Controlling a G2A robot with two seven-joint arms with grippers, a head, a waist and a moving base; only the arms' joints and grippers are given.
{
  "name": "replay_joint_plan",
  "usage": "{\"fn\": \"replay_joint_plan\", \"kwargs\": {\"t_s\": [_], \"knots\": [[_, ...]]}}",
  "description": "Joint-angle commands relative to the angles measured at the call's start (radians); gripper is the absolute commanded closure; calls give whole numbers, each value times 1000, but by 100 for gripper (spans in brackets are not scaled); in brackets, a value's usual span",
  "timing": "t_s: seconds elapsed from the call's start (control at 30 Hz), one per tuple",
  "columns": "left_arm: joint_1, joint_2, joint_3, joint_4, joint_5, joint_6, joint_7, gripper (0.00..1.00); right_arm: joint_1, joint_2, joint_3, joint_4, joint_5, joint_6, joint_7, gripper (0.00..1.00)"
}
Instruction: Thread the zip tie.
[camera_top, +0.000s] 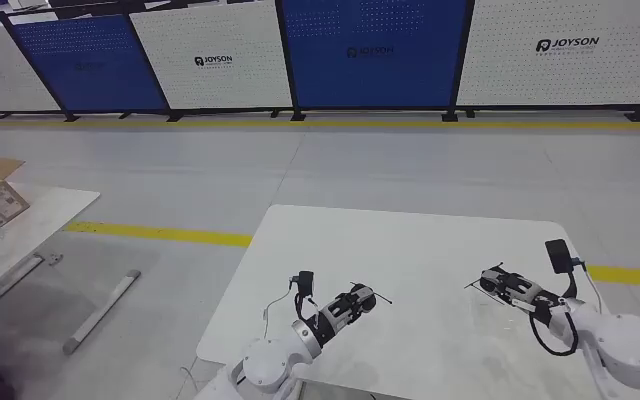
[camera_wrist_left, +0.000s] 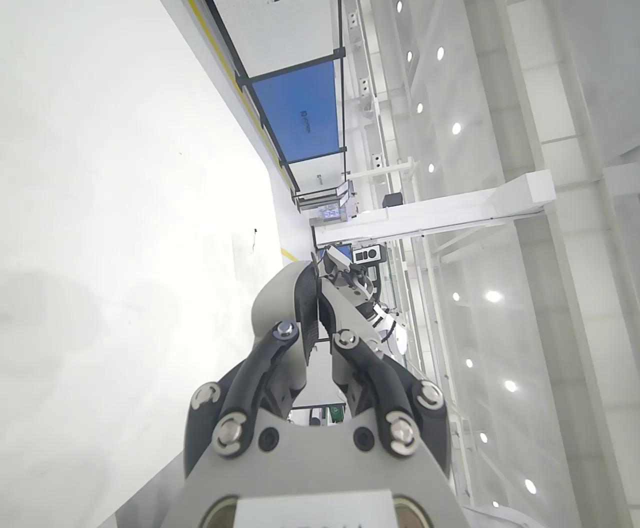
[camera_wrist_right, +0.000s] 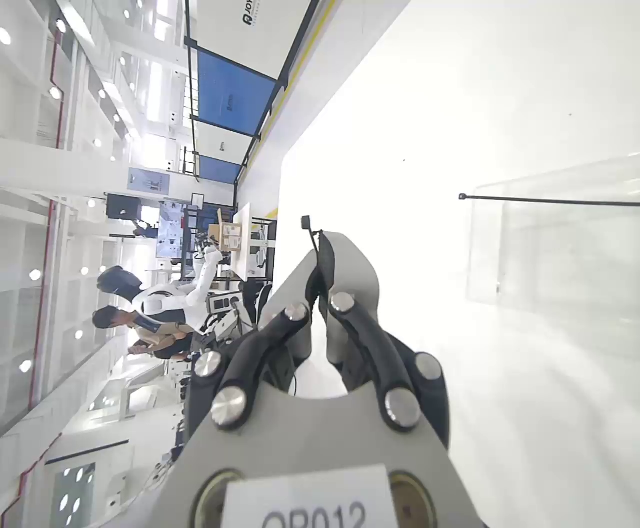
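Right gripper (camera_wrist_right: 319, 242) pinches the zip tie (camera_wrist_right: 305, 220); left gripper (camera_top: 364, 296) clamps a black strip (camera_top: 383, 298); aligning them seems next.

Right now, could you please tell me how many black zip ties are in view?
3 thin black plastic zip ties: one tie pinched in the left claw, another tie in the right claw, a third tie lying on the white table. Others may hide under the arms.

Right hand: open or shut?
Shut. The right hand shows no gap at its tips and pinches a thin black zip tie, head sticking out beyond.
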Motion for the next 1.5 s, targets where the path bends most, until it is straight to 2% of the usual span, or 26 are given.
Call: {"fn": "replay_joint_plan", "kwargs": {"t_s": [0.0,0.13,0.27,0.33,0.57,1.0,1.07,1.23,1.47], "knots": [[-1,0,1,3,5,1,5,100,0,0,0,0,0,0,0,100],[-21,-5,26,26,71,25,73,100,0,0,0,0,0,0,0,100],[-38,-11,63,40,146,36,116,100,0,0,0,0,0,0,0,100],[-43,-14,75,47,155,35,128,100,-4,-1,0,-3,7,-7,-20,100],[-46,-15,78,50,155,34,131,100,-79,-16,6,-70,114,-37,-191,100],[-46,-15,78,50,155,34,131,100,-81,-17,6,-73,116,-37,-195,100],[-46,-15,78,50,155,34,131,100,-90,-18,-4,-86,74,-61,-246,100],[-46,-15,78,50,155,34,131,100,-122,-25,-34,-128,33,-83,-349,100],[-46,-15,78,50,155,34,131,100,-183,-27,-104,-201,-106,-85,-377,100]]}}
